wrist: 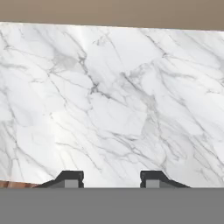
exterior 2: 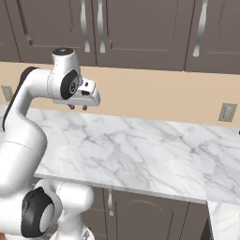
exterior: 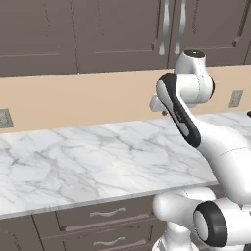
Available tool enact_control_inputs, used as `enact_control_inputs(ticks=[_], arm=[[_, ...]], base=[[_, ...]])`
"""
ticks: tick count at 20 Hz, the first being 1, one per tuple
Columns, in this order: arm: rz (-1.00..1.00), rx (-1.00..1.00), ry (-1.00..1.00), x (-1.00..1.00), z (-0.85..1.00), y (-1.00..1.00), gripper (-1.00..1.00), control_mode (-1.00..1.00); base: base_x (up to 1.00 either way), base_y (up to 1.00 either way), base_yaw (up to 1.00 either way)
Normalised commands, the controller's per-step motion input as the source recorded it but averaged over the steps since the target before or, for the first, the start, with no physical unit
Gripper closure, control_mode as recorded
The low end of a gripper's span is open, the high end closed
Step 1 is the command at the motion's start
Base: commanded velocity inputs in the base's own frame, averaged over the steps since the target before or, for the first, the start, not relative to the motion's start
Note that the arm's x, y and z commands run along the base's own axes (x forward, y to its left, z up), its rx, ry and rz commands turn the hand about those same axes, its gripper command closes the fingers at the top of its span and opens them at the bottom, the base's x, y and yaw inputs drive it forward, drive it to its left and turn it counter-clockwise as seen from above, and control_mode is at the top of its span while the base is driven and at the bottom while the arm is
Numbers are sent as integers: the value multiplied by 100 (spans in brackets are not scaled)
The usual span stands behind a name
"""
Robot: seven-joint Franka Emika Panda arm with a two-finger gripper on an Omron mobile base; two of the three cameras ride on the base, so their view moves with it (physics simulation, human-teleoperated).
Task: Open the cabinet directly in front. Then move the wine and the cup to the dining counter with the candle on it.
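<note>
The cabinet [exterior 2: 136, 33] hangs shut on the wall above the beige backsplash [exterior 2: 154, 96], and the gripper [exterior 2: 78, 107] sits well below its doors, pointing down at the marble worktop [exterior 2: 140, 150] with nothing between its fingertips [wrist: 70, 178], which stand apart. The coming move turns on height: the two long curved silver handles [exterior 2: 92, 26] at the cabinet's centre seam lie up and slightly to the right of the gripper in the right base view, their long axis vertical. Counted: two doors with one handle each at that seam, one further handle [exterior 2: 200, 28] right of the cabinet, and two wall sockets [exterior 2: 228, 112] on the backsplash. Wine and cup presumably stand behind the doors.
</note>
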Motion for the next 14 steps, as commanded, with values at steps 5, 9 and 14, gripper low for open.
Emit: enact_control_inputs(ticks=[5,9,14], arm=[[0,0,-26,-32,9,0,-100,-100],[2,0,-55,-69,40,0,-100,-100],[1,0,-54,-62,42,0,-100,-100]], base=[[0,0,0],[0,0,0],[0,0,0]])
